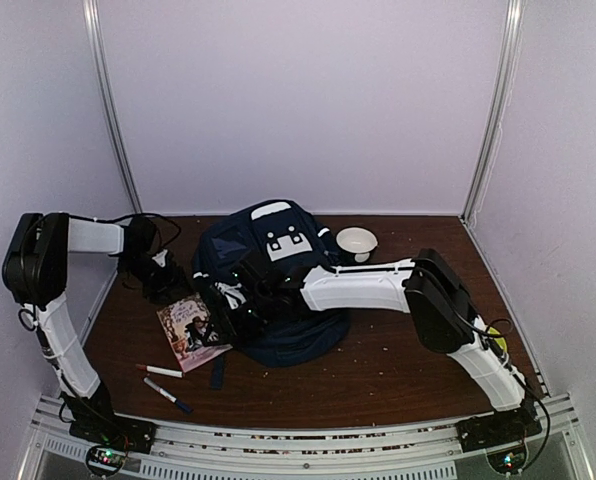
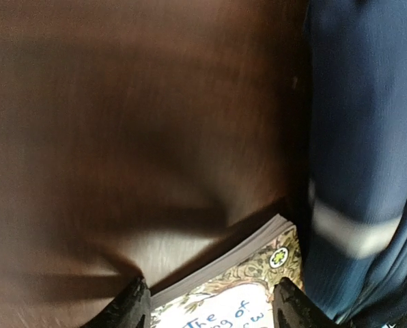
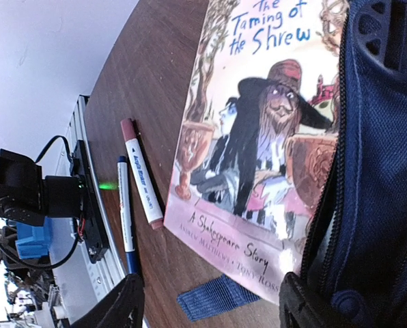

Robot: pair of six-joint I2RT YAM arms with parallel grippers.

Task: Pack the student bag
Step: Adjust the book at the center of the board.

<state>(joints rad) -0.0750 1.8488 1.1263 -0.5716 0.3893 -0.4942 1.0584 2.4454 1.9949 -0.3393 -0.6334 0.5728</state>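
The student bag (image 1: 278, 285), navy blue with white patches on top, lies in the middle of the table. A picture book (image 1: 191, 330) lies flat against its left side. My left gripper (image 1: 168, 288) hovers over the book's far edge (image 2: 248, 277), jaws open, nothing held; the bag's blue fabric (image 2: 364, 137) is to its right. My right gripper (image 1: 233, 312) reaches across the bag's front to its left edge. In the right wrist view it is open (image 3: 214, 307) above the book's cover (image 3: 258, 137), beside the bag's zipper edge (image 3: 381, 178).
Two markers lie near the front left: a red-capped one (image 1: 158, 371) (image 3: 141, 174) and a blue-capped one (image 1: 168, 395) (image 3: 125, 212). A blue strap end (image 3: 217, 297) rests on the wood by the book. A white bowl (image 1: 357, 241) sits behind the bag on the right.
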